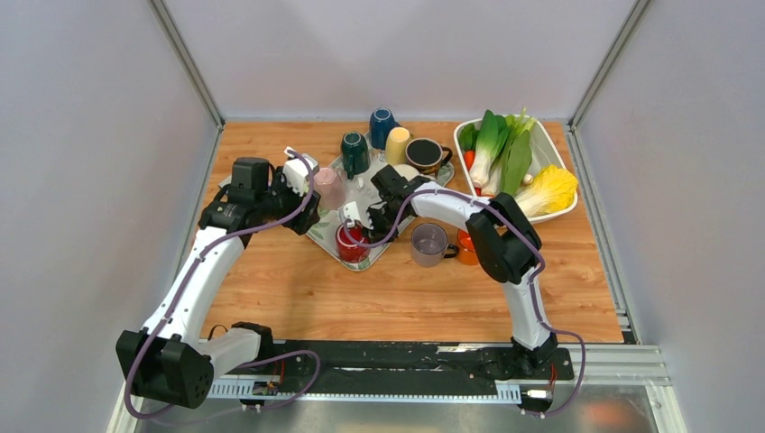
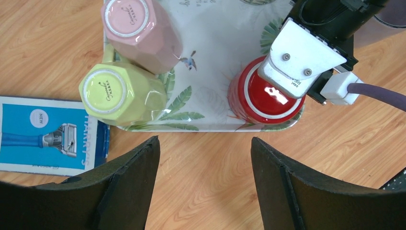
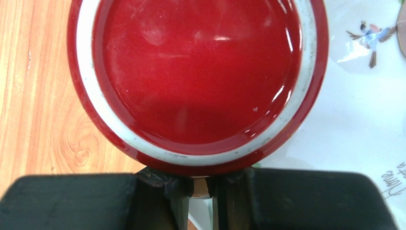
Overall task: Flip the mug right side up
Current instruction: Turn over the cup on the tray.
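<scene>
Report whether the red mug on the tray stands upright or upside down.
Upside down: the red mug shows its flat glazed base and white foot ring facing up, rim down on the tray.

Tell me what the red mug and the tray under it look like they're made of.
The red mug looks like glazed ceramic: glossy highlights and a white foot ring on its upturned base. The tray seems plastic or melamine, smooth with printed leaves; uncertain.
</scene>
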